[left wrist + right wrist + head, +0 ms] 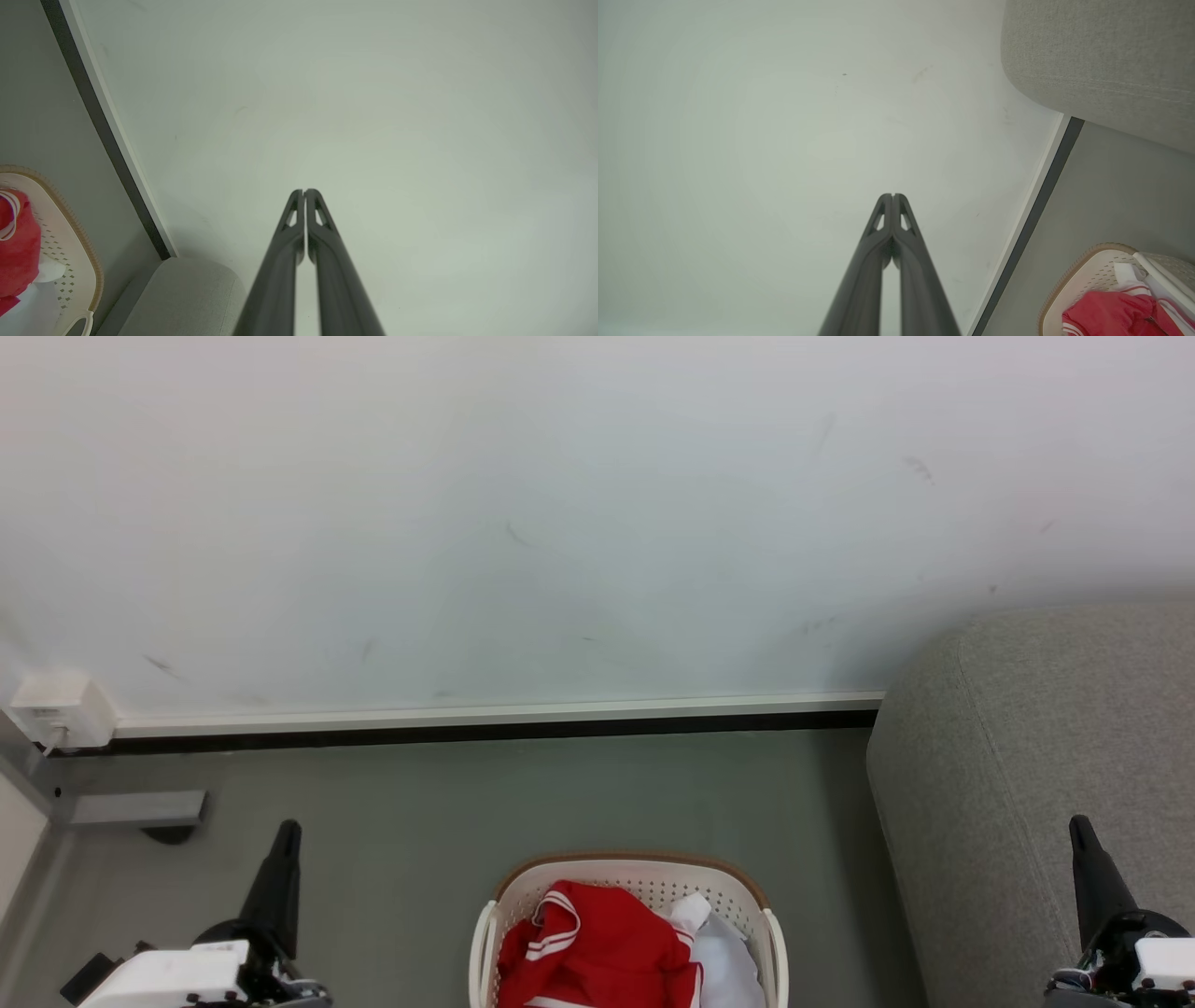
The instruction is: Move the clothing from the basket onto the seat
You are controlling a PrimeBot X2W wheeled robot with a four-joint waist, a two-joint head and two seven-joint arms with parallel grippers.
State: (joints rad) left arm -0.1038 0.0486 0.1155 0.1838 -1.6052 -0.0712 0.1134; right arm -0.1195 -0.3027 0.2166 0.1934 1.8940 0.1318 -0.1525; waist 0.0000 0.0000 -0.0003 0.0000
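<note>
White plastic wall box [61,709] far L, just above the skirting [495,712]. Next, left gripper [287,835] low L over grey floor [401,803], well apart from the basket. Fingers [282,266] pressed tight together in the wrist view, nothing between them.

Centre bottom: cream perforated basket [624,861] w/ brown rim, on the floor, cut off by the lower edge. Inside, red clothing [597,938] w/ white stripe trim, crumpled in a heap toward the L side, lying against a pale sheet [733,961] tucked on the R side. Further R, grey fabric sofa [1027,756], near the basket, bare where seen. Far R, right gripper [1083,831] low, seen against the sofa, likewise clenched on nothing.

Step in hand, as judged: arms still, not yet reaching for the clothing, nothing lifted yet. To do it well:
- Spread the fingers before going down.
- Aim at the thick middle of the red heap, not the striped edge.
- Keep off the sheet and clear of the rim.
- Pinch a deep fold, to bring up the whole garment rather than a corner.
- Lift straight up past the rim before swinging R to the sofa.
- Prob. easier w/ the right gripper, nearer the sofa.

Orientation: no clear long axis to the heap, too bunched. Striped band [558,907] curling at top L, toward the far-L rim. Basket's own long axis hard to tell, near part out of frame. Handles [483,943] on its L & R sides.
</note>
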